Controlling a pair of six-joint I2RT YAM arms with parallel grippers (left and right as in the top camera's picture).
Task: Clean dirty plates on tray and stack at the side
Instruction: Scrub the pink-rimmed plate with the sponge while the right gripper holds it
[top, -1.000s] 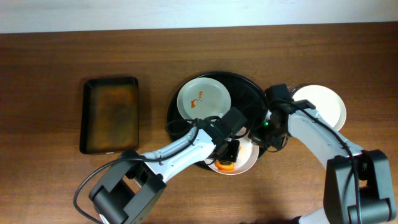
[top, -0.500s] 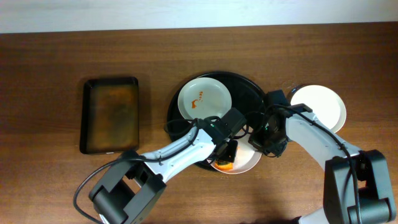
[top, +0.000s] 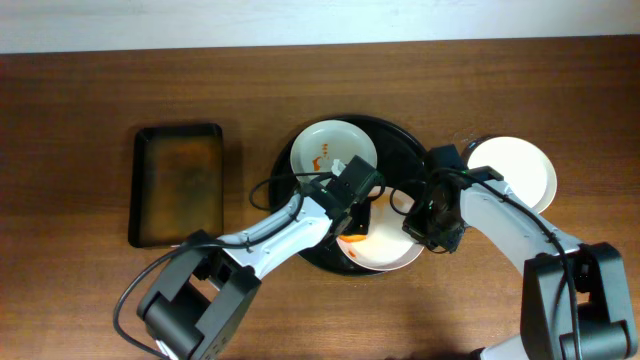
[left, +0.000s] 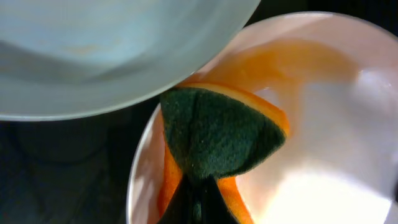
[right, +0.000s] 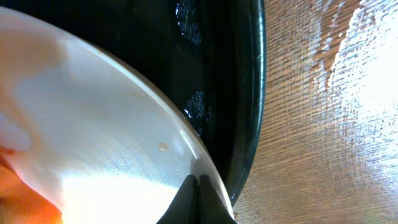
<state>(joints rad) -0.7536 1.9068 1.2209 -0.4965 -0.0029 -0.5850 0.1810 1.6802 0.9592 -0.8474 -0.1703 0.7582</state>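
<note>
A round black tray (top: 400, 150) holds a dirty white plate with orange smears (top: 325, 150) at its back left and a second white plate (top: 385, 252) at its front. My left gripper (top: 352, 215) is shut on a green-and-orange sponge (left: 214, 134) pressed on the front plate (left: 323, 143), which carries an orange smear. My right gripper (top: 428, 225) is shut just inside that plate's right rim (right: 193, 168). A clean white plate (top: 520, 165) lies on the table to the right of the tray.
A dark rectangular tray (top: 178, 183) with a brownish bottom lies at the left on the wooden table (top: 80, 120). The black tray's rim (right: 252, 124) lies close to my right gripper.
My left gripper with the sponge has moved toward the back across the front plate. My right gripper has stayed shut at the plate's right rim.
</note>
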